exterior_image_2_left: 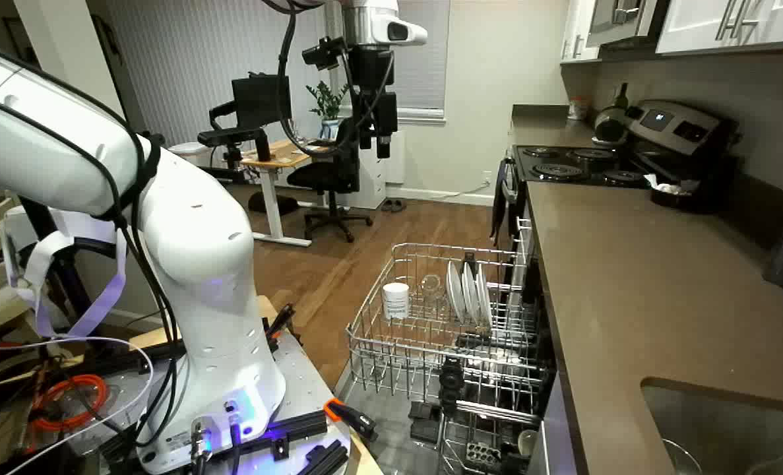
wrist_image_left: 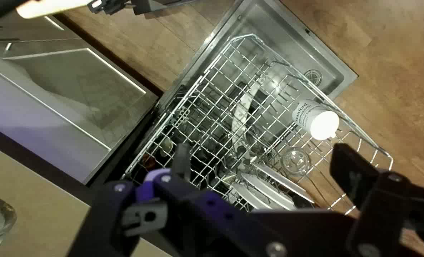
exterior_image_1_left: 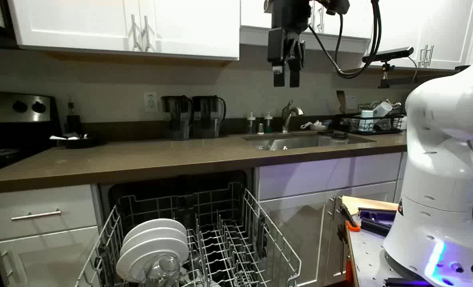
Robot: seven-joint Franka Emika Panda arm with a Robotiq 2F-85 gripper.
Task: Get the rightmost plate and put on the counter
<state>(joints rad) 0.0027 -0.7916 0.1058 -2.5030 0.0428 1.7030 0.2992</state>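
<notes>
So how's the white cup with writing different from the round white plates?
The round white plates look plain, but the tube-shaped white cup has dark writing. The plates are flat and wide; the cup is narrower. The plates stand on edge; the cup stands on its end. Both are white and in the grey metal wire rack.

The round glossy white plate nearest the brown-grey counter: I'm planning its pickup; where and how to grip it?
Likely the top rim of the plate, from above, the black gripper straddling it: the plate stands on edge in the silver wire rack, beside another white plate.
</notes>
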